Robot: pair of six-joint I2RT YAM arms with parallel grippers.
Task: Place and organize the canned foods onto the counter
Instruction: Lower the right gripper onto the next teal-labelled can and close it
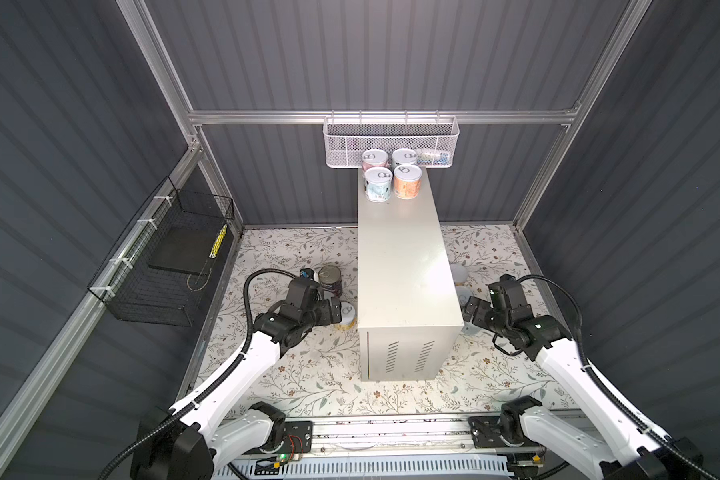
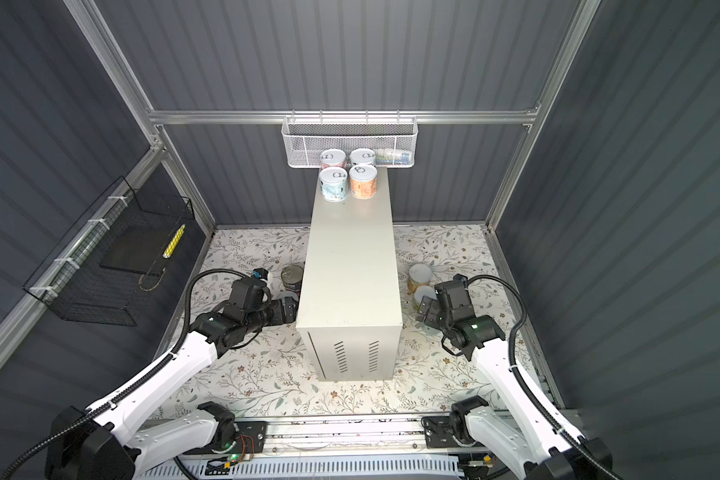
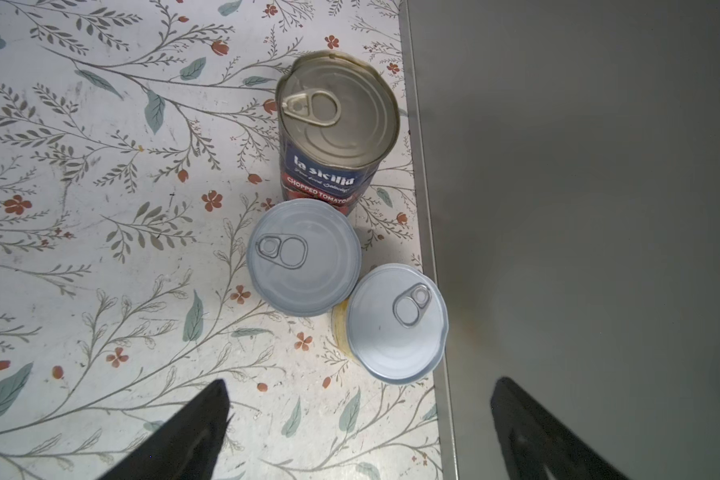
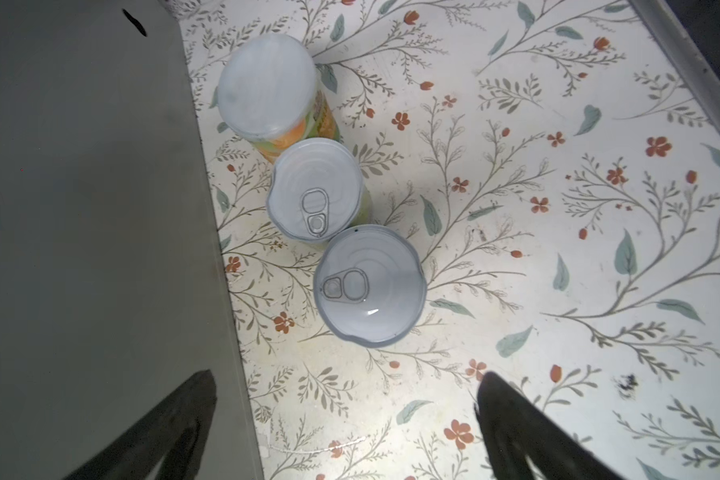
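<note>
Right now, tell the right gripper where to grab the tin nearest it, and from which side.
Grip the nearest tin across its round side wall, coming down from above. It stands upright, lid up, leaving only the wall to pinch. Probably put one finger toward the counter, one toward the bare mat; the neighbouring tin crowds a third side.

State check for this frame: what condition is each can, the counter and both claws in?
Left claw: open, empty.
Right claw: open, empty.
Tomato can: upright, sealed, on the table.
Two small cans beside it: upright, sealed, on the table.
Three cans right of the counter: upright, on the table.
Four cans on the counter: upright, clustered at its far end.
</note>
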